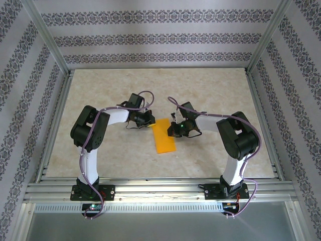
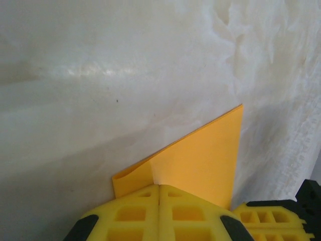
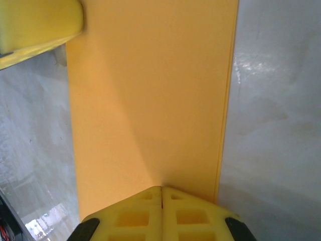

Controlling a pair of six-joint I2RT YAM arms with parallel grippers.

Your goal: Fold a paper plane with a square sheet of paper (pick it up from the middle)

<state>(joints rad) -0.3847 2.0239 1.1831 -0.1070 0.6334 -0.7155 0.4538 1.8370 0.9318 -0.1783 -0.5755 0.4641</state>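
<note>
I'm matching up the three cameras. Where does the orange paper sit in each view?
Top external: the orange paper lies mid-table, just below the picture's centre, as a slanted oblong.
Left wrist: lower right of centre, a wedge pointing up and to the right.
Right wrist: a broad band running from the top edge down the middle.
Shared landmark: the pale marbled table around it.

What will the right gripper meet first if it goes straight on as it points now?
Probably the orange sheet of paper, just ahead of the right gripper; the left gripper's finger lies beside that line.
</note>
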